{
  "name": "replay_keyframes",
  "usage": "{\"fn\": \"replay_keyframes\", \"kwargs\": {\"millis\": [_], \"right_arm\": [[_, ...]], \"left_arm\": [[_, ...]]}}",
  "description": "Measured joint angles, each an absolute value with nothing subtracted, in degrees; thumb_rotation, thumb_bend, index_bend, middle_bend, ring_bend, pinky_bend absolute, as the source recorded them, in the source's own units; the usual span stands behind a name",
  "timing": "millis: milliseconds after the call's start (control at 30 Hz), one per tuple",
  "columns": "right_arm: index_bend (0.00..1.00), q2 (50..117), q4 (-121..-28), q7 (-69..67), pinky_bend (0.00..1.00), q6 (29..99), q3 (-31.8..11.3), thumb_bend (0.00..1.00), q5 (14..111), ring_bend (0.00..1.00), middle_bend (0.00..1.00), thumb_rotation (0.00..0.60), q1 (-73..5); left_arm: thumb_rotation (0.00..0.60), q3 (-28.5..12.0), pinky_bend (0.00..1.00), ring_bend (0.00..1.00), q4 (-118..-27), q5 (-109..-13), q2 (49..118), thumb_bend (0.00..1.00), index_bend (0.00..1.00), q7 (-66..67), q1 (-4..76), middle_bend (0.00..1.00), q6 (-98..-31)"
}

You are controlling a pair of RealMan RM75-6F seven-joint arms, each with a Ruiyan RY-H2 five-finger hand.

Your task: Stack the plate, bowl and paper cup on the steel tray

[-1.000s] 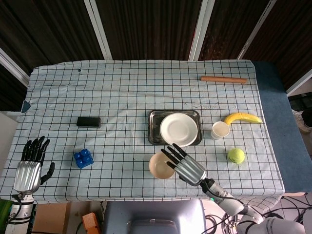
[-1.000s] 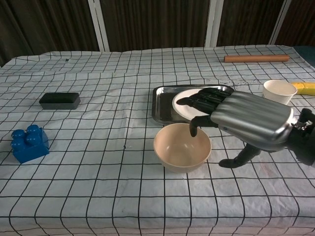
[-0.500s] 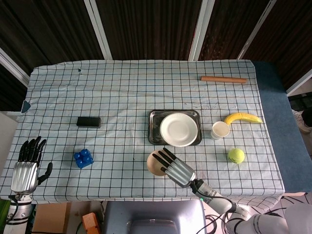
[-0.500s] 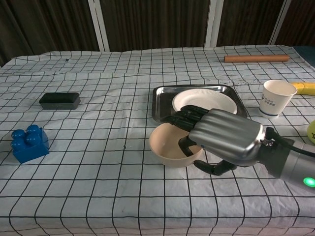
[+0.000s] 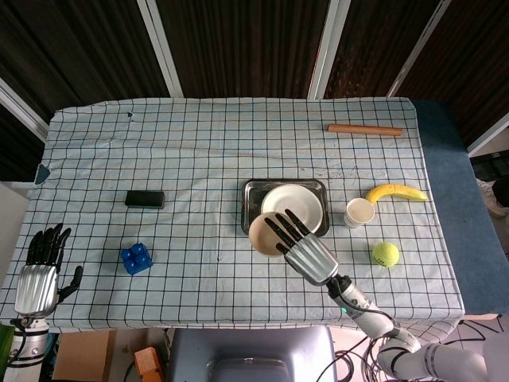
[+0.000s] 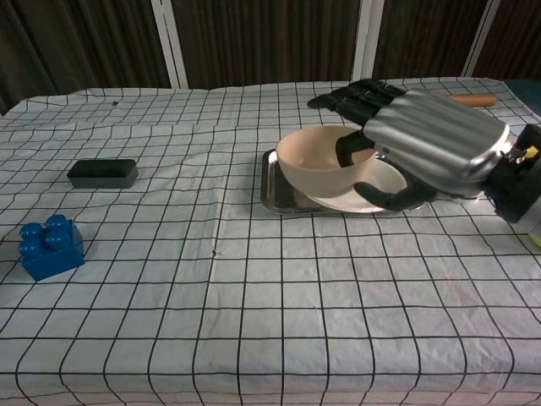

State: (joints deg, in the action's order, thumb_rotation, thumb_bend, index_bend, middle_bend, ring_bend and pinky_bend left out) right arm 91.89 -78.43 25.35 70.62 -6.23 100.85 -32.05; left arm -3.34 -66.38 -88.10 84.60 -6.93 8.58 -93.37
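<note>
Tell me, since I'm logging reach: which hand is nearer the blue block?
Left. The left hand hangs off the table's front-left edge, just left of the blue block; the right hand holds the bowl by the steel tray, far right.

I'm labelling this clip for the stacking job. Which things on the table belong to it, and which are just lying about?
Part of the job:
steel tray
plate on the tray
bowl, held by the right hand
paper cup, on the cloth beside the tray

Lying about:
banana
tennis ball
wooden stick
black block
blue brick
</note>
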Motion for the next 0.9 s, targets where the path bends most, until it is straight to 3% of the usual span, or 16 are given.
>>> {"fn": "replay_keyframes", "kwargs": {"millis": [200,433,900], "right_arm": [[0.65,92.06,-74.94,27.62,0.0,71.21,-11.4,0.4,95.44,0.0,0.04,0.6,-32.86],[0.65,96.12,-66.01,30.57,0.0,64.31,-15.75,0.4,84.11,0.0,0.04,0.6,-35.91],[0.6,103.61,-57.41,29.23,0.0,62.81,-12.04,0.4,82.44,0.0,0.04,0.6,-38.4]], "left_arm": [[0.6,-3.55,0.0,0.0,-65.88,-87.73,84.35,0.4,0.0,-7.75,8.41,0.0,-92.62],[0.6,-3.9,0.0,0.0,-65.54,-87.24,84.09,0.4,0.0,-7.89,8.74,0.0,-91.06],[0.6,-4.15,0.0,0.0,-64.7,-87.37,84.58,0.4,0.0,-8.7,8.95,0.0,-90.43]]}}
